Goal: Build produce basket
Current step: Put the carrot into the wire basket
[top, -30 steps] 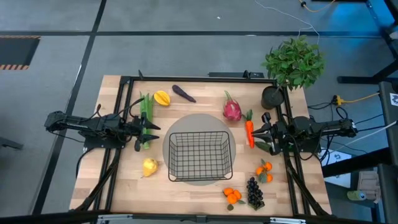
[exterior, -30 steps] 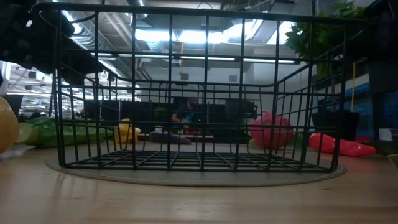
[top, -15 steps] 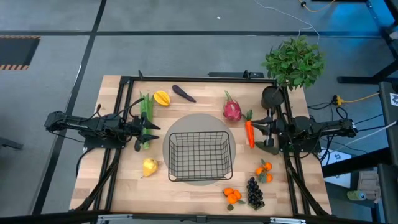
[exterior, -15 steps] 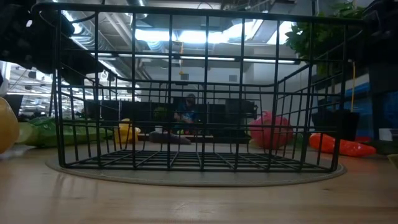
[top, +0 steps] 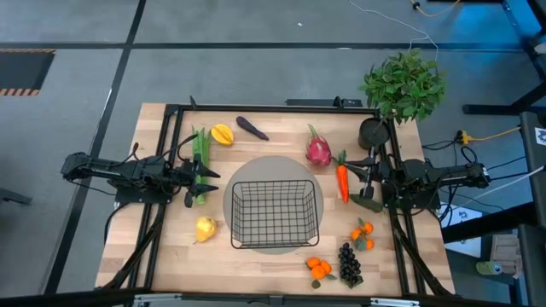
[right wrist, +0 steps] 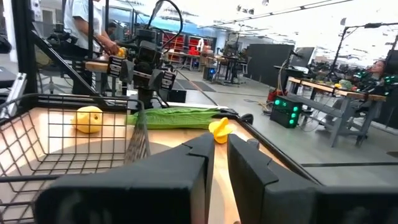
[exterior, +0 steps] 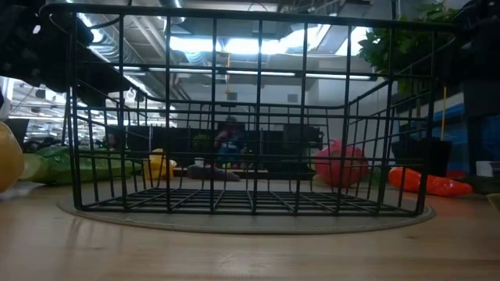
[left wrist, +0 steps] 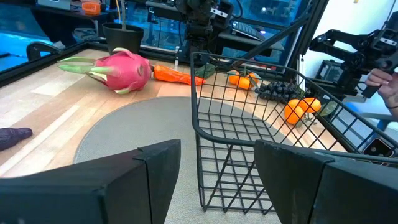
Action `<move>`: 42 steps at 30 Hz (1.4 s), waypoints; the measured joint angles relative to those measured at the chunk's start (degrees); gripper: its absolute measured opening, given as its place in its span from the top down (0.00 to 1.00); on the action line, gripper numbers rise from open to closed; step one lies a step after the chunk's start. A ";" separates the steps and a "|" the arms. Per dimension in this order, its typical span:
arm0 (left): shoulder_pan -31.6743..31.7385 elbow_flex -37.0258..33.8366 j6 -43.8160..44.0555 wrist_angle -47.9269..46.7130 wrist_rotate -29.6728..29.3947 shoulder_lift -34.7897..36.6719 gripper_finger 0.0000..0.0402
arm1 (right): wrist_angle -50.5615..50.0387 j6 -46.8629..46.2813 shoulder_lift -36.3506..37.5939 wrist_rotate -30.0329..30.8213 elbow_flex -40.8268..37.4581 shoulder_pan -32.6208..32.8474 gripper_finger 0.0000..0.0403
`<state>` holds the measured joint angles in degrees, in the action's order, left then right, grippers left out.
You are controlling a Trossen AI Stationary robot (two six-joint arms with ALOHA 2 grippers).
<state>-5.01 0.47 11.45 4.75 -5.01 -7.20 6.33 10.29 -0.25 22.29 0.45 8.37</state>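
The basket sits empty mid-table; all produce lies around it, so nothing is packed. Left tool is spread beside green stalks; right tool, nearly pressed together, holds nothing.

Low cam, my view: black wire basket fills frame, empty, sitting on round grey mat; through wires I see pink dragon fruit, orange carrot right, yellow fruit, green stalks left; another yellow fruit at left edge; person seated far behind.
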 joint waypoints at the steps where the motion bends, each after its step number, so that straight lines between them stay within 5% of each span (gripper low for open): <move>1: 0.00 0.00 0.00 0.00 0.02 -0.01 0.51 | -0.03 0.44 0.00 0.89 0.00 0.01 0.87; 5: 0.00 -0.02 -0.61 0.00 0.00 0.00 0.51 | -2.00 -2.52 -0.01 4.10 -0.01 -0.01 0.87; 11: 0.01 -0.01 -4.60 0.00 -0.08 0.00 0.51 | -1.88 -15.38 -0.07 1.18 0.00 0.01 0.87; 20: 0.01 0.00 -12.83 3.81 -0.35 -0.01 0.51 | 5.59 -11.94 -0.07 -0.19 0.00 0.00 0.87; 25: 0.02 0.00 -15.26 10.16 -1.99 0.00 0.51 | 20.53 -4.30 -0.07 -13.82 2.45 0.01 0.87; 27: 0.00 0.00 -16.57 12.10 -2.87 -0.02 0.51 | 21.10 -4.01 -0.21 -19.96 6.42 0.02 0.87; 30: 0.02 -0.01 -21.02 13.96 -3.57 0.00 0.51 | 14.90 -3.24 -3.14 -21.53 13.13 0.03 0.87; 35: 0.02 0.00 -25.70 14.32 -3.55 -0.01 0.51 | -7.53 -9.12 -13.47 -5.17 26.16 0.01 0.87; 39: 0.00 -0.01 -27.04 14.39 -4.67 0.00 0.51 | -29.06 -29.82 -23.22 12.43 35.11 0.00 0.87; 42: 0.00 0.00 -27.09 14.43 -6.57 -0.01 0.51 | -44.61 -45.62 -30.05 16.78 39.48 -0.04 0.87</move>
<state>-5.02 0.46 -15.64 19.18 -11.58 -7.21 -38.28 -35.33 -30.31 39.08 39.93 8.34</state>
